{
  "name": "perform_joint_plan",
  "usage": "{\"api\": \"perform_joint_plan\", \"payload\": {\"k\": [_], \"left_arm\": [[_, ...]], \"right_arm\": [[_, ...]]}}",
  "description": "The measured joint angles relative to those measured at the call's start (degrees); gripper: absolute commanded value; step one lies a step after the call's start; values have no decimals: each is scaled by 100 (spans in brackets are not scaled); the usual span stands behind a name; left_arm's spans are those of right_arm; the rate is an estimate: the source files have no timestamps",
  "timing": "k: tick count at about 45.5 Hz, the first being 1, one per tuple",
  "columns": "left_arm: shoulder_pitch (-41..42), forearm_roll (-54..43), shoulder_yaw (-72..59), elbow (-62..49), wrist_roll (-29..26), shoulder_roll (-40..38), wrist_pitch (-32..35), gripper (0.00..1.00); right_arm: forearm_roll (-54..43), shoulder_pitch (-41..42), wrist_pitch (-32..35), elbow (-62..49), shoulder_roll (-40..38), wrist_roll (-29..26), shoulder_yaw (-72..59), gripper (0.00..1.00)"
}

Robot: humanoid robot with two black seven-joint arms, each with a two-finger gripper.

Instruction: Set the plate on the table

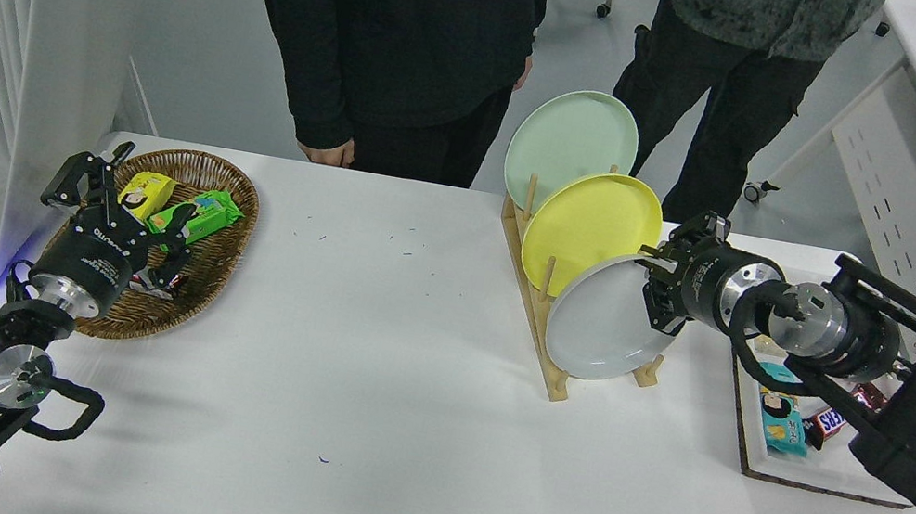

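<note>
Three plates stand on edge in the wooden rack (544,329) on the table (389,433): pale green plate (567,144) at the back, yellow plate (591,224) in the middle, the plate (597,324) in light grey at the front. Right gripper (658,288) is at the grey plate's upper right rim, fingers clamped on it. Left gripper (112,198) sits parked over the wicker basket (212,289) at the back left, fingers spread apart.
</note>
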Motion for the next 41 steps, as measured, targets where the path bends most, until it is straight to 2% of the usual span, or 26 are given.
{"api": "perform_joint_plan", "payload": {"k": [18,41], "left_arm": [[-4,3,0,0,0,0,0,98],[-2,1,0,0,0,0,0,98]], "right_arm": [[178,99,-108,448,-332,-45,0,0],[238,347,-133,1020,-1135,-276,-53,0]]}}
